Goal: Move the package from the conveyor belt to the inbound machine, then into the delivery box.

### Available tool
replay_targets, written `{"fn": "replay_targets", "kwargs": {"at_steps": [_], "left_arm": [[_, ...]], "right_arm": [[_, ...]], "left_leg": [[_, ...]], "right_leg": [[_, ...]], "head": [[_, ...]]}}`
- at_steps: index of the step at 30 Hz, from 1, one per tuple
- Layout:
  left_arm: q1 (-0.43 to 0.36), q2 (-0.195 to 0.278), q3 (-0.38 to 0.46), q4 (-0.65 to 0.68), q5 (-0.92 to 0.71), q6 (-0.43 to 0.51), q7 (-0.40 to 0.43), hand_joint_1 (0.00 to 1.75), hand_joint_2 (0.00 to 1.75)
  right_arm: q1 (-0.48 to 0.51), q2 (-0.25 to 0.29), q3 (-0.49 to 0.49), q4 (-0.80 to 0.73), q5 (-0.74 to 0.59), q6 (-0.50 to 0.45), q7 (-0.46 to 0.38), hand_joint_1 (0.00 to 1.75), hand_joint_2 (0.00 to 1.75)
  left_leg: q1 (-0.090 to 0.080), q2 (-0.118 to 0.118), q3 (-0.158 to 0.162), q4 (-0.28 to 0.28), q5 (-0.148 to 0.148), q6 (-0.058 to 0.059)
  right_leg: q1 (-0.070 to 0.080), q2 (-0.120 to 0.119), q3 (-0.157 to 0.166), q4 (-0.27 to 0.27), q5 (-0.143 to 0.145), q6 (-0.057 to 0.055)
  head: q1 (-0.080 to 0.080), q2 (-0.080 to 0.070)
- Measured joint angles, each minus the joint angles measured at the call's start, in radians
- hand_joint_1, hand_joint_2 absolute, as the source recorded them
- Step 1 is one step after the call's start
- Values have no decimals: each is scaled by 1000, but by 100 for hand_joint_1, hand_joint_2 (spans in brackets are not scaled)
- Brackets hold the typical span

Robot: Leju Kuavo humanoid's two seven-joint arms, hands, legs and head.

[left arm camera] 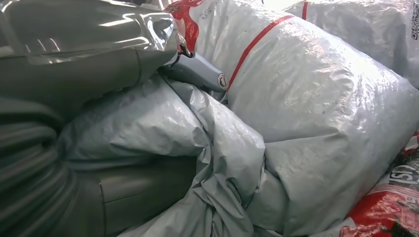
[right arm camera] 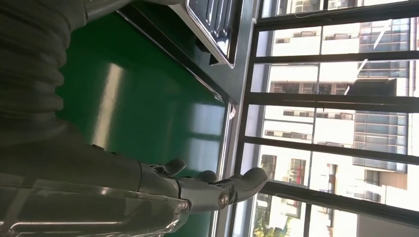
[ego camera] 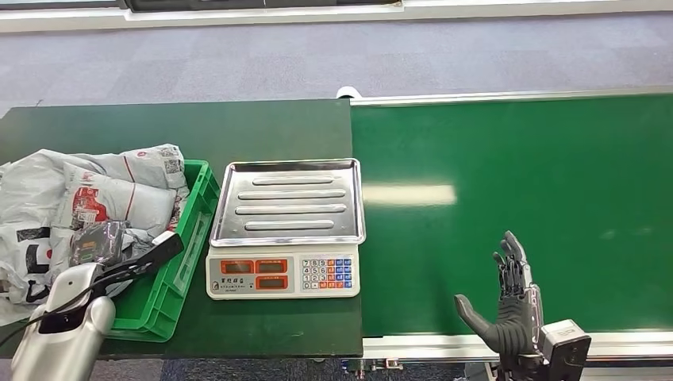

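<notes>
Several packages [ego camera: 95,198] in green box [ego camera: 194,226] | left hand [ego camera: 119,262] against them, grip unclear | right hand [ego camera: 508,305] spread, empty

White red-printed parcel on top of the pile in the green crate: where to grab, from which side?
Judgement: take the white red-printed parcel across its short sides, from above. It lies flat atop the soft grey poly mailers in the green plastic crate, so only its top is exposed; the left hand is nearest.

Bright, even light; glare streaks the conveyor belt [ego camera: 409,194] (windows blown out).
</notes>
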Motion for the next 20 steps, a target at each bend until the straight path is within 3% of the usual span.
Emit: {"fn": "replay_targets", "kwargs": {"at_steps": [1,3,4,5,9,13,15,17,19,20], "left_arm": [[-3,3,-3,6,1,-1,0,118,175],[-8,9,-7,16,2,7,-2,31,87],[-10,11,-9,21,2,24,-3,0,44],[-13,12,-12,26,2,53,-4,0,0],[-12,-1,-20,34,55,305,-44,0,0],[-2,-49,-24,-4,207,610,-195,0,0],[7,-90,-19,-62,277,702,-329,0,0],[17,-147,1,-132,323,736,-489,0,0],[26,-213,34,-199,373,741,-649,0,0],[28,-231,43,-216,387,741,-688,0,0]], "right_arm": [[0,0,0,1,0,0,0,0,175],[-1,1,-2,3,0,0,0,0,175],[-2,2,-3,4,0,0,0,0,175],[-3,3,-4,4,0,0,0,0,175],[-2,12,-5,3,0,-4,1,0,175],[-1,20,-6,3,0,-15,2,0,175],[-1,22,-5,4,0,-25,0,0,87],[-3,23,-2,6,2,-38,-6,0,0],[-6,23,3,10,8,-52,-14,0,0],[-6,23,5,11,10,-55,-17,0,0]], "left_leg": [[0,0,4,-1,-1,0],[0,0,11,-3,-2,-2],[1,0,13,-4,-1,-2],[1,0,14,-4,-1,-2],[3,0,12,-3,8,-8],[3,-2,3,-2,12,-9],[3,-3,-2,-1,11,-9],[2,-4,-7,1,10,-7],[2,-4,-10,2,9,-6],[2,-4,-11,2,9,-5]], "right_leg": [[0,0,3,0,-1,-1],[1,0,9,0,-3,-3],[1,0,9,0,-4,-4],[2,0,10,0,-4,-5],[4,-1,3,1,-2,-7],[4,-2,-8,1,0,-5],[4,-2,-12,1,0,-5],[3,-2,-15,1,0,-4],[3,-3,-17,1,0,-3],[3,-3,-18,1,0,-3]], "head": [[0,0],[0,0],[0,0],[0,0],[0,0],[0,0],[0,0],[0,0],[0,0],[0,0]]}}
